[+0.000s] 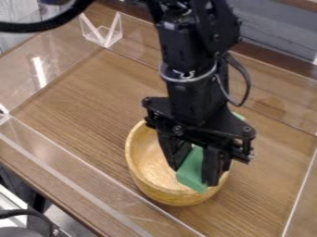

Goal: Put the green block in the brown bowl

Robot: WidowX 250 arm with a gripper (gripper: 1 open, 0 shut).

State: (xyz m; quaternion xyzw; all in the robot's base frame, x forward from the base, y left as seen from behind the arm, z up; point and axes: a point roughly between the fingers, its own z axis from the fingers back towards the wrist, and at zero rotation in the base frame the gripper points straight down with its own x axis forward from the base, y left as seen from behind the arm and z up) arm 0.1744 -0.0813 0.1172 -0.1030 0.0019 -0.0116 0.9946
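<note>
The brown bowl (139, 153) sits on the wooden table near the front, light wood with a thick rim. My gripper (196, 172) points down into it, its black fingers above the rim on the bowl's right side. Between the fingers is the green block (192, 174), tilted on edge over the bowl, and the gripper is shut on it. The black arm hides the bowl's back rim and part of its inside. I cannot tell whether the block's lower end touches the bowl.
The wooden tabletop (87, 93) is fenced by low clear plastic walls (50, 153) at the left and front. A small clear triangular stand (102, 30) stands at the back left. Black cables hang beside the arm at the right.
</note>
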